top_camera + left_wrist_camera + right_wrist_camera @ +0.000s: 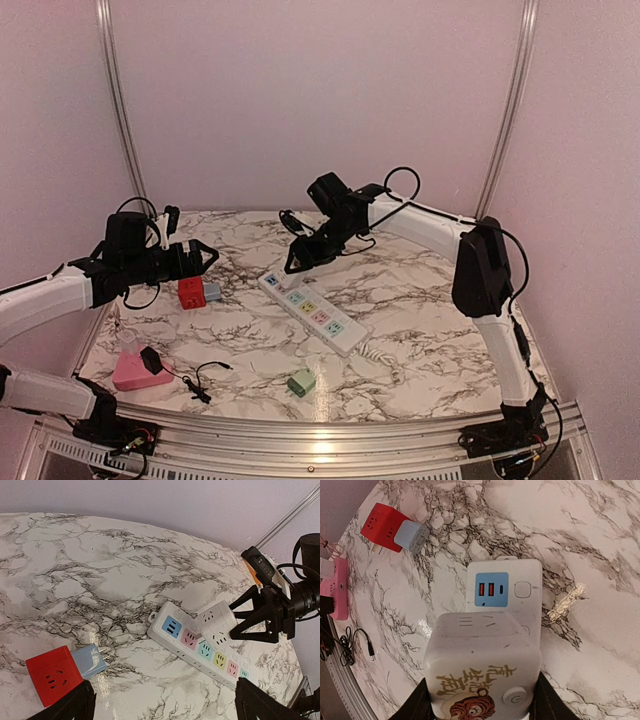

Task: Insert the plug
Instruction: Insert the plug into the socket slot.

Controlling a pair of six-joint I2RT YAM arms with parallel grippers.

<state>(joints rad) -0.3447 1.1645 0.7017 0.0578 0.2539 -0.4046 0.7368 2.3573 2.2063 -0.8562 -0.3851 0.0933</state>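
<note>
— What did the right gripper (pixel 299 258) have?

— Its black fingers were pinched on two opposite sides of the cube (pixel 482 665): white, glossy plastic with rounded edges. The face toward the wrist camera bore a brown bear cartoon, brown lettering and a round button. The other faces carried socket slots.

— Where was the cube?

— Over the far-left end of the strip (pixel 315 310), just behind the blue USB panel and covering the next sockets. I couldn't tell whether it touched the strip.

— Which way did it point?

— The printed face looked back along the gripper. From the left wrist view it sat tilted, one corner dipping toward the strip. Its prongs were hidden.

— And the strip?

— It was a long, flat white bar with rounded corners and a row of pastel socket panels. It lay on the marble-patterned table (pixel 430 300), its long axis running diagonally from far-left to near-right. A white cable left the near-right end.

— And the left gripper (pixel 203 262)?

— Its fingers were spread wide and held nothing, hovering above the red block (pixel 54 675). That was a matte red cube with a socket on one face, and a pale blue plug (pixel 87 661) sat against its side. The plug's metal prongs pointed toward the strip.
</note>
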